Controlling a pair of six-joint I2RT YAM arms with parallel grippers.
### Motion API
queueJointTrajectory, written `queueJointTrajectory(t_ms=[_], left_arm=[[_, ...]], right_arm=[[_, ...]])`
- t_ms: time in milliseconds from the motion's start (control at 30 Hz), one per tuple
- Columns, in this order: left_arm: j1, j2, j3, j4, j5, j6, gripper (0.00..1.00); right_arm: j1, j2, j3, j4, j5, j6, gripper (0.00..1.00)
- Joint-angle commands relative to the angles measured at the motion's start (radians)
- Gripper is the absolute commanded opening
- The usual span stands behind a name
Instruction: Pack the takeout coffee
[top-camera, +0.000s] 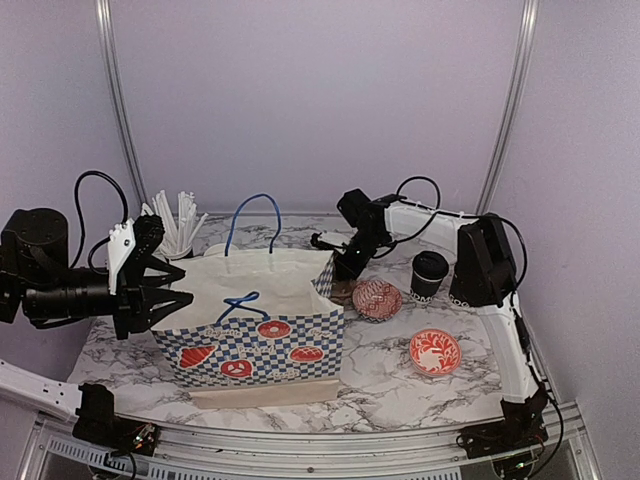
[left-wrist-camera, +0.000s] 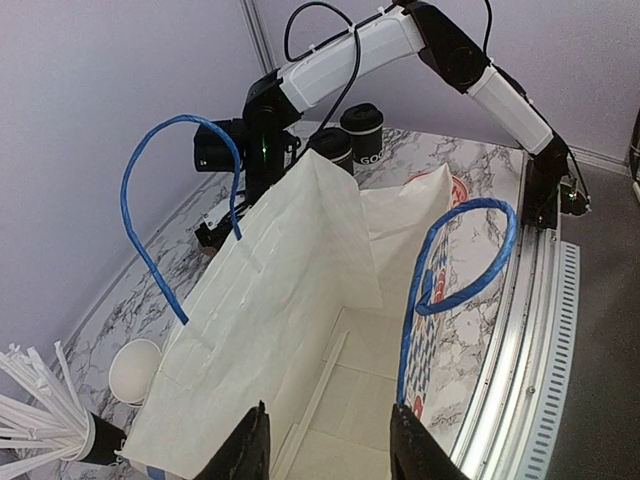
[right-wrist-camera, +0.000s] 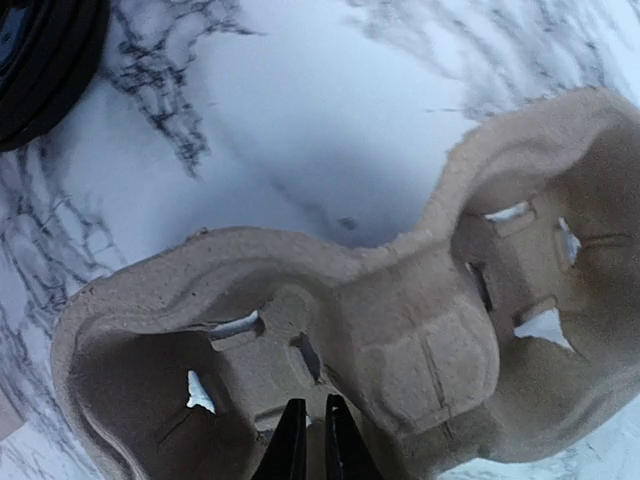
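One pulp carrier (right-wrist-camera: 400, 350); two lidded coffee cups (left-wrist-camera: 362, 118); two bowls (top-camera: 377, 299).

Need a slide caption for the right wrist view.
Right gripper, nearly closed, poised over a two-well pulp cup carrier lying on the marble table.

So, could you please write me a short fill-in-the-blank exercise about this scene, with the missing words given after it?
1. The paper bag has two ___ rope handles.
2. The pulp cup carrier has hollows for ___ cups.
3. The jaws of the left gripper are ___.

Missing words: blue; two; open.
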Motion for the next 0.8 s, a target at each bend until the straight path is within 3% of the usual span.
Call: queueJointTrajectory(t_ms=[0,433,567,767], left_arm=[[-0.005,-0.006,-0.016,0.037,-0.007,-0.015,0.42],[-0.004,0.014,-0.033,0.055,-0.005,-0.012,0.42],[-0.005,0.009,-0.021,0.055,-0.002,-0.024,0.43],[-0.005,0.006,-0.031,0.06,0.0,-0.036,0.43]], right_arm=[[-0.051,0.027,0.066,-0.02,0.094,0.025,0.08],[-0.136,-0.018,0.053,-0.017,0.133,0.016,0.1],[-0.136,-0.084,0.039,-0.009,0.067,0.038,0.24],[-0.136,-0.072,0.085,-0.01,0.015,0.083,0.36]])
